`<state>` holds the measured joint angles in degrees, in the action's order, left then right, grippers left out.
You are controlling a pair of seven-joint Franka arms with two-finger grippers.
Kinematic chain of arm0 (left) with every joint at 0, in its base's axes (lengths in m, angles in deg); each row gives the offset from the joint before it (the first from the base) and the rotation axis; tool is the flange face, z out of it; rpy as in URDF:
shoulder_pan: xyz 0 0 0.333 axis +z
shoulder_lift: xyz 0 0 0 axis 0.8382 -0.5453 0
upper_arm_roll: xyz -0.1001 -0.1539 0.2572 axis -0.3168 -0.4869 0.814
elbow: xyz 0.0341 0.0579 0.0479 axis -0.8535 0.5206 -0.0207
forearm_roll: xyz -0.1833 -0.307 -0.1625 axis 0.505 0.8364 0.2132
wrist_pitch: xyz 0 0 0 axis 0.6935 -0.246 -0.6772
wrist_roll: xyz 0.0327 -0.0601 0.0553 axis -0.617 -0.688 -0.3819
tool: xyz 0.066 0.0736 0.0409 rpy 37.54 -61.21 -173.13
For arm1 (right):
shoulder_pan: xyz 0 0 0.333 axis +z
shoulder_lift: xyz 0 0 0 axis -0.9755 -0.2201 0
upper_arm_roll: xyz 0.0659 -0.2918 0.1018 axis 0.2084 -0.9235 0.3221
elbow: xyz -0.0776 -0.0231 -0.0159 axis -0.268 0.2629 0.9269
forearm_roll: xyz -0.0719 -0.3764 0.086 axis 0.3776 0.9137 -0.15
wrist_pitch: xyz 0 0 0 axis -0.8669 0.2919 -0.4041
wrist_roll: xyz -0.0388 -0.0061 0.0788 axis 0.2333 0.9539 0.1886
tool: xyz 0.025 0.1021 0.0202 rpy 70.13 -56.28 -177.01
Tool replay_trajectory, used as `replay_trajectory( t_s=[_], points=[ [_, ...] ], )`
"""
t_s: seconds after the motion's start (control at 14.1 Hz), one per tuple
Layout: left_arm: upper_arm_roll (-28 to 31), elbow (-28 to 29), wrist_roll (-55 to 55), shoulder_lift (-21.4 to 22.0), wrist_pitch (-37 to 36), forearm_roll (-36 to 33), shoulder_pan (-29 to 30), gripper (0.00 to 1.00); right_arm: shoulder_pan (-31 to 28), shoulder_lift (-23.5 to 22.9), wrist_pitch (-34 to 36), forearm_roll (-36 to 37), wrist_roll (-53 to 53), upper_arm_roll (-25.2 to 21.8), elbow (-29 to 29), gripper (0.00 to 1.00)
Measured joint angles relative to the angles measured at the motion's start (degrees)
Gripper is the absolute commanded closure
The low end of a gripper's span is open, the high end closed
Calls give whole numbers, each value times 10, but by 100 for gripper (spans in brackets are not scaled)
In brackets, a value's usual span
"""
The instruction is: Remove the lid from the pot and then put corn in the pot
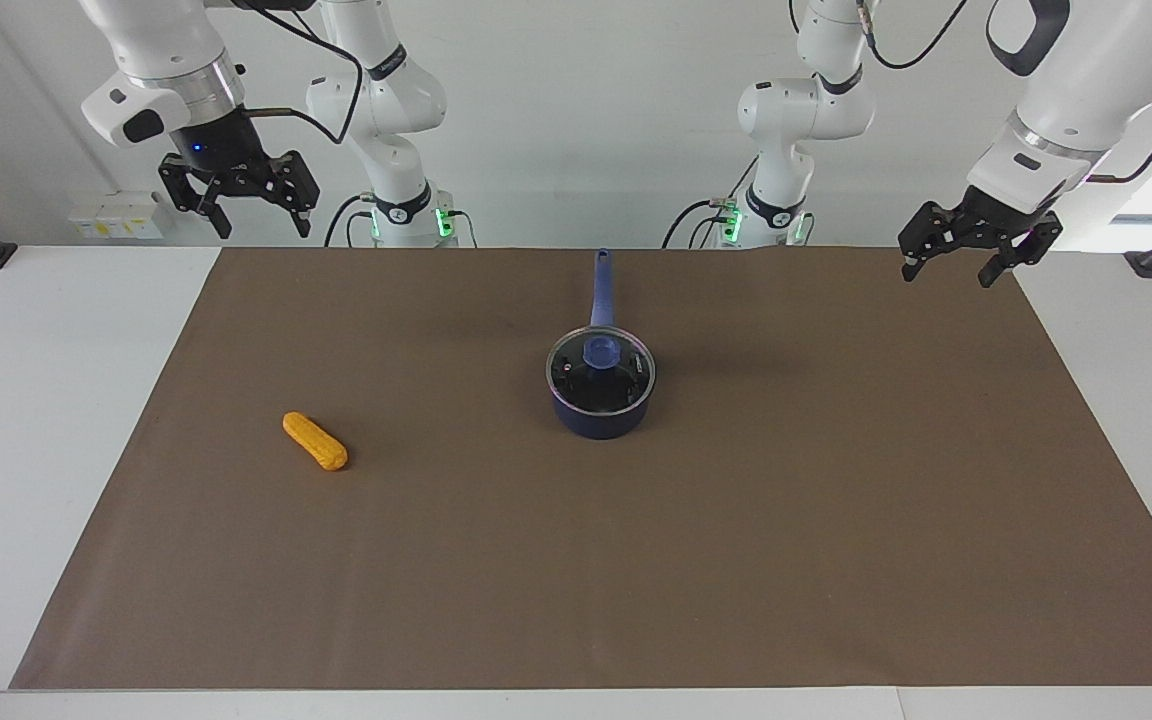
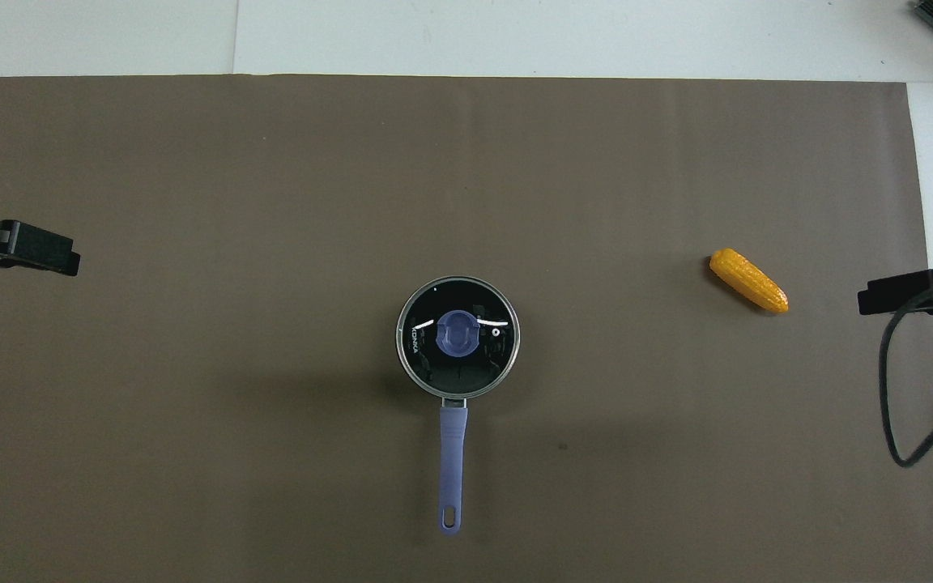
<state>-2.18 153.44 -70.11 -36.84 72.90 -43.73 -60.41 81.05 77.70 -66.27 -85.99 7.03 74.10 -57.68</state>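
Observation:
The dark blue pot [image 1: 601, 420] stands mid-table, its long handle [image 2: 451, 461] pointing toward the robots. The glass lid [image 1: 576, 385] with its blue knob [image 2: 458, 334] rests shut on the pot. The orange-yellow corn [image 1: 315, 441] lies on its side toward the right arm's end, a little farther from the robots than the pot; it also shows in the overhead view, corn [image 2: 748, 281]. My right gripper [image 1: 261, 225] hangs open and empty, high over its corner of the table. My left gripper [image 1: 946, 275] hangs open and empty over the opposite corner. Both arms wait.
A brown mat [image 1: 736, 560] covers most of the white table [image 1: 36, 450]. A black cable [image 2: 892, 389] loops down beside the right gripper. Small white boxes [image 1: 116, 215] sit off the table's edge at the right arm's end.

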Motion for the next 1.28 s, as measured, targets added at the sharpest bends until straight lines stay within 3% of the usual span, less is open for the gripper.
replay_trajectory(
  t_s=[0.99,1.28],
  points=[
    [3,-1,-3,6,-25,0,-1,0,-4,1,10,0,-3,-5,1,0],
    [2,1,-4,7,-25,0,-1,0,-18,2,10,1,-47,-8,-14,0]
  ],
)
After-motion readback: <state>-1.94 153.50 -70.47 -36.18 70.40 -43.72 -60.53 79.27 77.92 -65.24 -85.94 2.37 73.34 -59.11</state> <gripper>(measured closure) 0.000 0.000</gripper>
